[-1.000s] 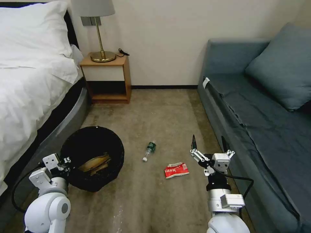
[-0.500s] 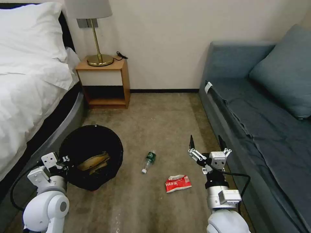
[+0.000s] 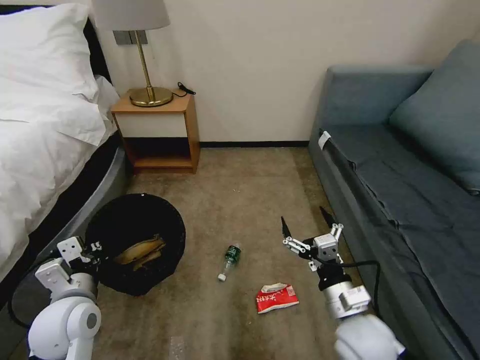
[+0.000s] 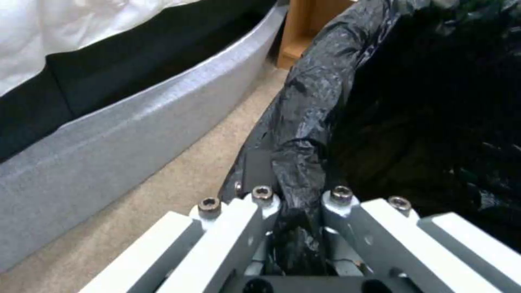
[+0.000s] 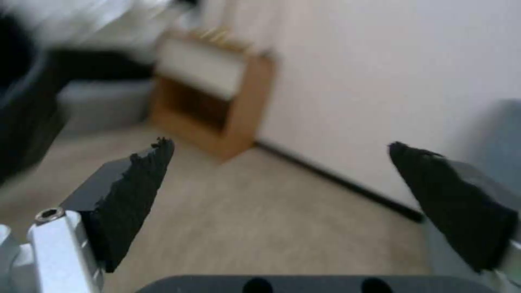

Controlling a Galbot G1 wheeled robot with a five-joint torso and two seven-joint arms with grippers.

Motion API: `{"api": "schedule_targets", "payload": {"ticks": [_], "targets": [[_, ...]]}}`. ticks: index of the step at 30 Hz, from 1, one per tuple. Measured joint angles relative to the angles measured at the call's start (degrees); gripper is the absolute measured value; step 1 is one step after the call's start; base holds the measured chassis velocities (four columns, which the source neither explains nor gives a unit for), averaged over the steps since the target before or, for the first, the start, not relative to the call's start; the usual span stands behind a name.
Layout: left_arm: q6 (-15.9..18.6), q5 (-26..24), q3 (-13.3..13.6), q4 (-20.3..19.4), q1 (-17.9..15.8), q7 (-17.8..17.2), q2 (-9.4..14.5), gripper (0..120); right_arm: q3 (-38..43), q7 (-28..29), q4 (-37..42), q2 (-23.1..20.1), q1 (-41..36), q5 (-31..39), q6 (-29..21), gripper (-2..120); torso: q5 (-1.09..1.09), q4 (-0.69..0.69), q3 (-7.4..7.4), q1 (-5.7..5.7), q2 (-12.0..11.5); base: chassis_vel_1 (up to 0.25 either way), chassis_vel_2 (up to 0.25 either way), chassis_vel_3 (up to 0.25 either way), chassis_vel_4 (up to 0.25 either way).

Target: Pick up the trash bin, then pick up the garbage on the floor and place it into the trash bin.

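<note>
Moved: right gripper [image 3: 303,223] now sits lower and nearer the bottle than a second ago; the whole head view has shifted too, so the camera moved.
Hidden: bin [image 3: 134,220] base is out of sight behind its own rim; the left fingertips are buried in the liner [image 4: 304,122]; the right wrist view is smeared.
Left gripper [image 4: 297,205]: clamped on the bin's near rim, liner bunched between its fingers.
Right gripper: spread wide, holding nothing, hanging over bare carpet [image 3: 240,185].
Bin: held up off the floor close to the bed [image 3: 45,150], a brown and gold-green piece [image 3: 137,250] lying inside.
Bottle [image 3: 230,257]: flat on the carpet, white cap toward the robot, between bin and right gripper.
Packet [image 3: 276,298]: red-white, on the carpet just below the right gripper, touching nothing.
Room: open carpet runs from the nightstand [image 3: 157,132] down the middle; the sofa [image 3: 400,175] edge is just beside the right arm.
</note>
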Motion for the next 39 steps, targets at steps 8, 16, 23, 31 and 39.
{"api": "schedule_targets", "payload": {"ticks": [8,16,23,31,39], "targets": [[-0.84,0.21,0.7,1.66,-0.81,0.32,-0.51,3,-25.4,-17.31,-14.79,-13.0,25.66,8.17,3.81,100,-0.02,-0.01,0.0,0.0,0.0,0.0,0.0,0.0,0.0],[-2.68,1.52,1.68,3.34,-0.98,1.01,-1.9,3,-55.46,-30.0,-36.63,-4.98,51.24,6.5,11.19,100,-0.05,0.01,0.0,0.0,0.0,0.0,0.0,0.0,0.0],[-3.56,1.89,1.84,4.23,-1.07,1.24,-2.22,3,-64.45,-32.01,-47.95,2.34,55.4,4.65,13.58,100,-0.02,0.01,0.01,0.0,0.0,0.0,0.0,0.0,0.0],[-4.46,1.84,1.73,5.19,-1.13,1.5,-1.79,3,-68.55,-32.22,-59.46,9.22,55.74,3.0,15.47,100,-0.04,0.01,0.0,0.0,0.0,0.0,0.0,0.0,0.0],[-4.8,1.83,2.04,5.36,-1.11,1.57,-1.83,3,-68.35,-32.64,-65.89,12.28,54.96,1.15,17.59,99,-0.04,0.0,0.0,0.0,0.0,0.0,0.0,0.0,0.0]]}}
